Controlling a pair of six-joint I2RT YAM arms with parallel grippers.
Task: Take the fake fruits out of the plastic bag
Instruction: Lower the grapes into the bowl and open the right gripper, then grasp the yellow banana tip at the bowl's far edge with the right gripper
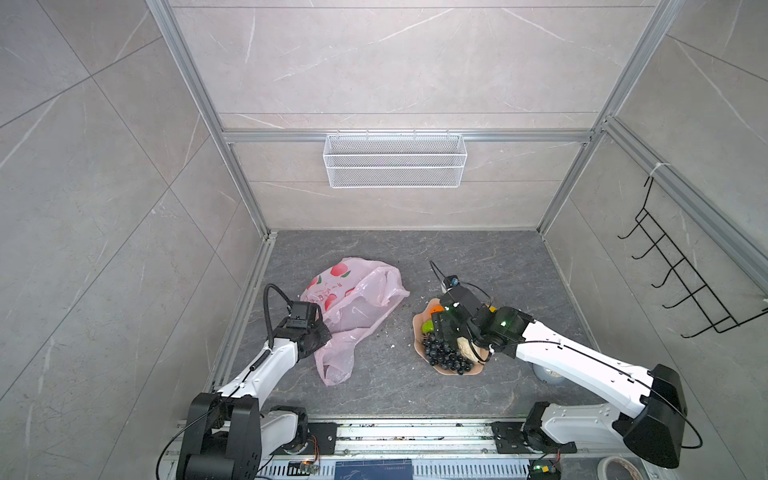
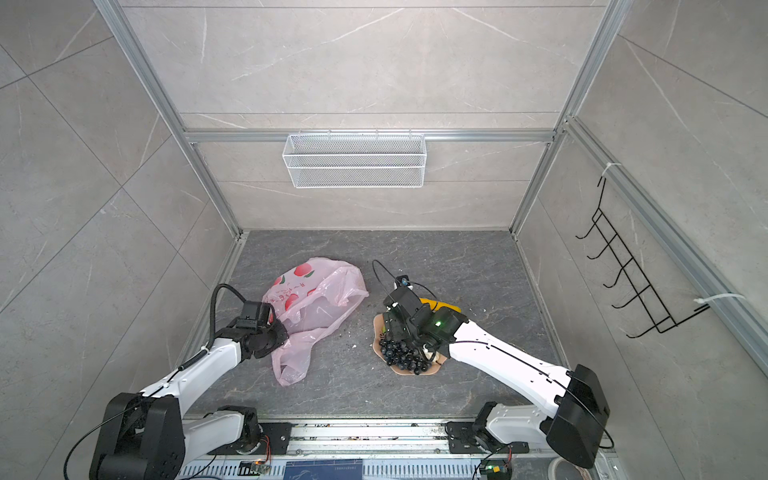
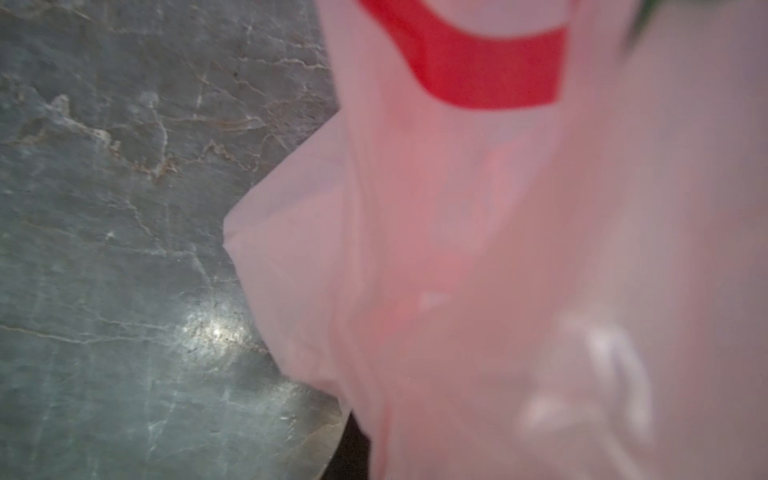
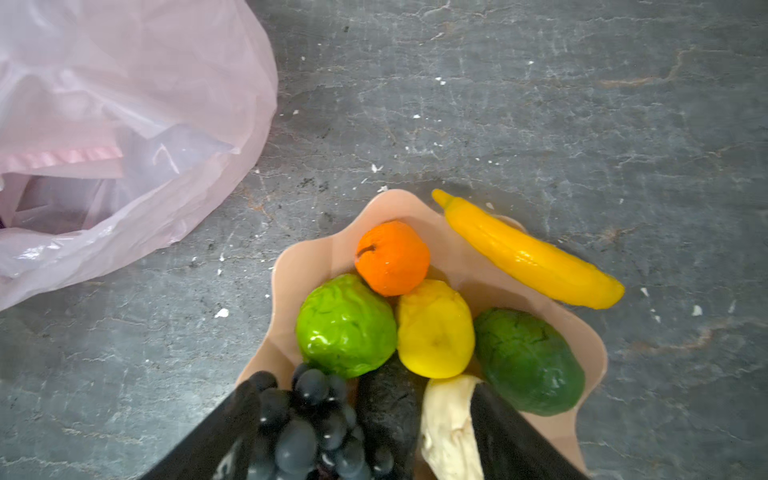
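Eight fake fruits (image 4: 434,328) heaped on a scalloped plate (image 4: 299,266), all outside the plastic bag (image 1: 353,307).
On the left of the dark table (image 1: 415,257): left gripper (image 1: 323,329) pinched fully shut on the bag's near-left edge, with slack, crumpled film spreading toward the far side. Right of the bag and apart from it: orange (image 4: 392,257), bright green, yellow and dark green pieces packed together, with the banana (image 4: 528,257) across the plate's far-right rim. Over the plate's near side: right gripper (image 4: 365,392) spread wide and gripping nothing, fingers (image 4: 232,428) astride the grape bunch (image 4: 307,428) and dark oval piece (image 4: 390,403), one against the cream lumpy piece (image 4: 446,428).
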